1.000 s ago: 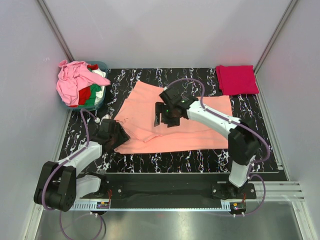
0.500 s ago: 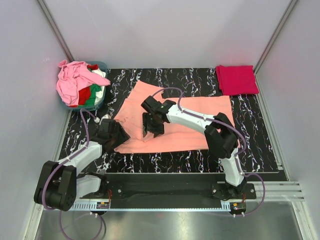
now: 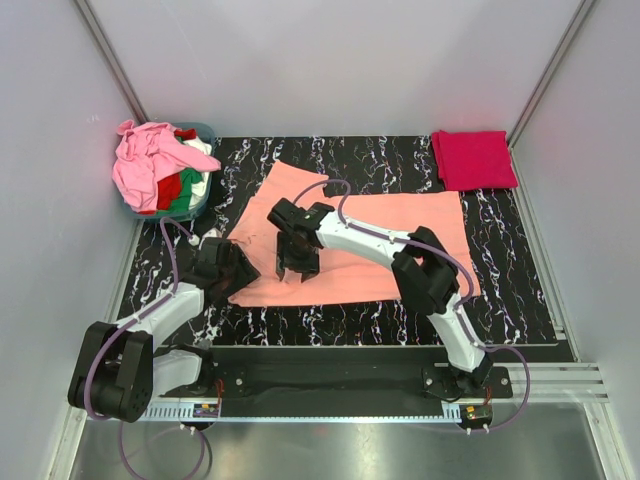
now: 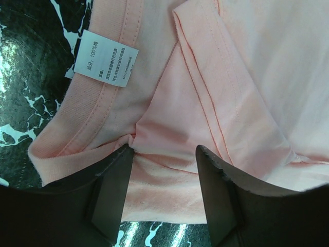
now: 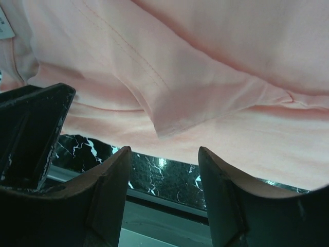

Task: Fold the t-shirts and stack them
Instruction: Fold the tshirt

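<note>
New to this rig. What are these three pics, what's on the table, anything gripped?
The left arm and right arm are robot arms bolted at the near edge of the table. Each ends in a two-finger pincer. The wide picture comes from a fixed camera above and behind them. Each close-up comes from a camera on one wrist, looking past its own fingers. A salmon-orange t-shirt lies spread on the table, and a crimson one sits folded at the far right. A teal tub at far left holds unfolded shirts. The left pincer is at the collar, by the label. The right pincer hovers over the shirt beside it. Both are open and hold nothing.
</note>
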Robot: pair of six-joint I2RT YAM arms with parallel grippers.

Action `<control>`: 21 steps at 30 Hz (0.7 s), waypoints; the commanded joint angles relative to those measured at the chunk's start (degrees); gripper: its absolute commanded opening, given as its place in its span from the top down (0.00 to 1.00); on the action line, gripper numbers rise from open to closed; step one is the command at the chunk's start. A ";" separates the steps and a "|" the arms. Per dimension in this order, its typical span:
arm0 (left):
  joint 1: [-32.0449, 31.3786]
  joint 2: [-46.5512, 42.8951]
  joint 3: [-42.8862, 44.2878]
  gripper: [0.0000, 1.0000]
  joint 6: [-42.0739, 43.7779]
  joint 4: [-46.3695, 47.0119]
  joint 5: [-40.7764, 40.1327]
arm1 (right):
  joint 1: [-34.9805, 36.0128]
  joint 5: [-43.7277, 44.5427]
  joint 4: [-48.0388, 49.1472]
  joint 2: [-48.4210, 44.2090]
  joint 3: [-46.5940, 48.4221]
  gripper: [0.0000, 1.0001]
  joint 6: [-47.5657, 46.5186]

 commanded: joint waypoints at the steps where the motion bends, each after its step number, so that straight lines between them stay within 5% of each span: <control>1: 0.58 1.00 -1.81 0.41 0.94 -1.71 -2.39 | 0.97 3.44 -3.93 2.72 5.03 0.38 0.42; 21: 0.67 0.74 -2.08 0.42 1.20 -1.62 -2.21 | 2.12 8.89 -8.07 9.06 11.81 0.61 -0.72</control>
